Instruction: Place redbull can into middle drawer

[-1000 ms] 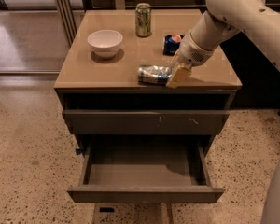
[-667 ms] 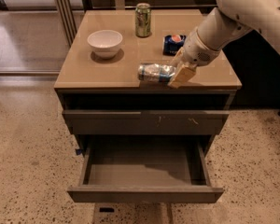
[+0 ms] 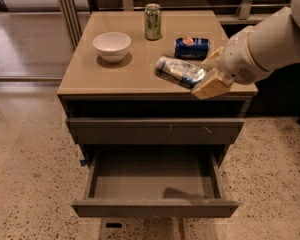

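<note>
The redbull can (image 3: 179,71), silver and blue, lies tilted on its side in my gripper (image 3: 204,74), which is shut on its right end. The can hangs just above the front right part of the tabletop (image 3: 90,74). One tan finger (image 3: 210,85) shows below the can's end. The middle drawer (image 3: 155,207) is pulled open below, with a flat grey inside that holds nothing. It lies lower than the can and nearer to the camera.
A white bowl (image 3: 111,45) stands at the left of the tabletop. A green can (image 3: 152,21) stands upright at the back. A dark blue Pepsi can (image 3: 192,48) lies just behind the gripper. A shut drawer front with light scratches (image 3: 155,130) sits above the open drawer.
The gripper has lifted the redbull can off the tabletop and tilted it. The arm has swung to the right and closer to the table's front edge.
</note>
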{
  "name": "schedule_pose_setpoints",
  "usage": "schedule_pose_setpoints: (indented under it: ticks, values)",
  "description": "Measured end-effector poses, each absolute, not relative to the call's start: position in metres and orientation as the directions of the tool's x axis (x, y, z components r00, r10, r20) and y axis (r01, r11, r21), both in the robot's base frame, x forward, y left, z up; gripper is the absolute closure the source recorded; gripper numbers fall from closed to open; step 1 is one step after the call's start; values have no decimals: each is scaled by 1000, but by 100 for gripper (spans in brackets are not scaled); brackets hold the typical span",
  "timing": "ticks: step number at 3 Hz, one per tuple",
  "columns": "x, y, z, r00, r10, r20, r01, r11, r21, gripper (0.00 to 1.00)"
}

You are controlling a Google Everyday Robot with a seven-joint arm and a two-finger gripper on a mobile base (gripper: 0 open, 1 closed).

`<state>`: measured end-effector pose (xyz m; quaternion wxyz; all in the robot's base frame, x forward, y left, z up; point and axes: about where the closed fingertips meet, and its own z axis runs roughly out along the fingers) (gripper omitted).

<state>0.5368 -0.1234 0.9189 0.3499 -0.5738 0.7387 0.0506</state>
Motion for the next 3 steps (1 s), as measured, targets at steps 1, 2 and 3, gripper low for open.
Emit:
schedule_pose_setpoints:
  ticks: [1, 2, 3]
  values:
    - [496, -139, 911, -186, -757, -626, -808, 481, -341, 100]
    - [484, -155, 880, -239, -750, -617, -791, 519, -324, 100]
    - [484, -153, 880, -236, -751, -616, -793, 516, -324, 100]
